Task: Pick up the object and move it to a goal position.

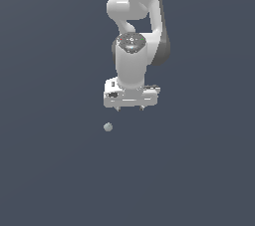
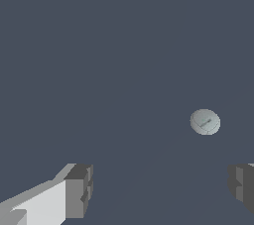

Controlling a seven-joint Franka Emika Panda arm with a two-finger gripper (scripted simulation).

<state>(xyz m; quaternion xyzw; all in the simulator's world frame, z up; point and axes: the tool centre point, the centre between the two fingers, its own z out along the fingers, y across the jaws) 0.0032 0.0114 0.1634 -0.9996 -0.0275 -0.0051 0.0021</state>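
The object, a tiny pale grey-teal sphere (image 1: 108,127), lies on the dark floor, below and toward the exterior view's left of my white gripper (image 1: 129,107). The gripper hangs above the floor with its short fingertips pointing down, apart from the sphere. In the wrist view the sphere (image 2: 205,121) sits ahead of the gripper (image 2: 161,189), nearer to one finger than the other. The two grey fingertips (image 2: 79,189) stand wide apart with nothing between them. The gripper is open and empty.
The white arm (image 1: 134,16) rises behind the gripper toward the top of the exterior view. A plain dark grey-blue floor (image 1: 199,170) fills the rest. No goal marker shows.
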